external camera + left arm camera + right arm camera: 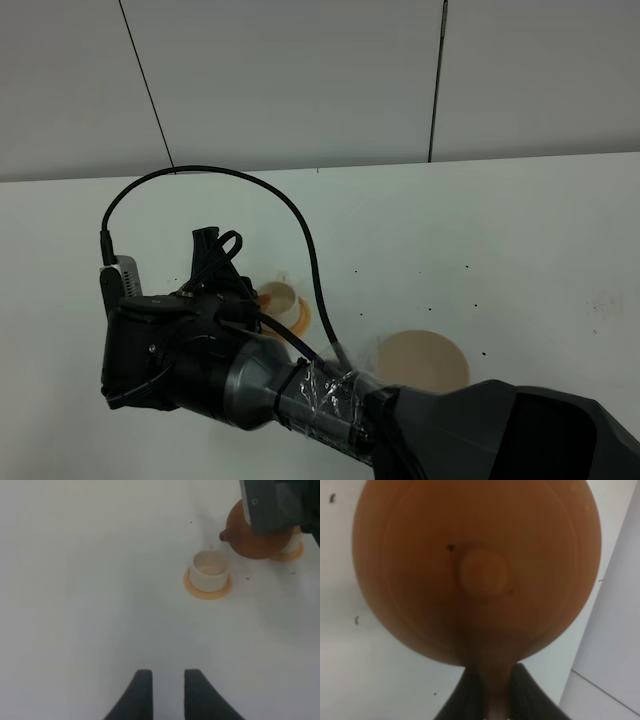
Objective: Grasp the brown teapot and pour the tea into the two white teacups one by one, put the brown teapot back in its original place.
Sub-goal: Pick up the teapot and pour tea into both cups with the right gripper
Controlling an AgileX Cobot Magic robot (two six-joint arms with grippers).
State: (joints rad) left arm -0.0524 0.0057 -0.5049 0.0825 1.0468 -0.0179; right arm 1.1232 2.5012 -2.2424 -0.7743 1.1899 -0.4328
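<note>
Right tool (492, 690) gripping teapot (477, 570), white table (500, 230), panelled wall (300, 80)

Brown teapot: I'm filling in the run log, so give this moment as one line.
right gripper: shut on brown teapot | teapot: off beige mat, beside white teacup | left gripper: open, empty

The teapot (475, 570) in the right end effector (492, 690) is reddish-brown, fingers (467, 697) black. Ahead of the left end effector (163, 680): cream-white cup (210, 570), orange coaster (207, 592). The mat (425, 358) is tan, worktop (520, 230) white with dark specks.
</note>
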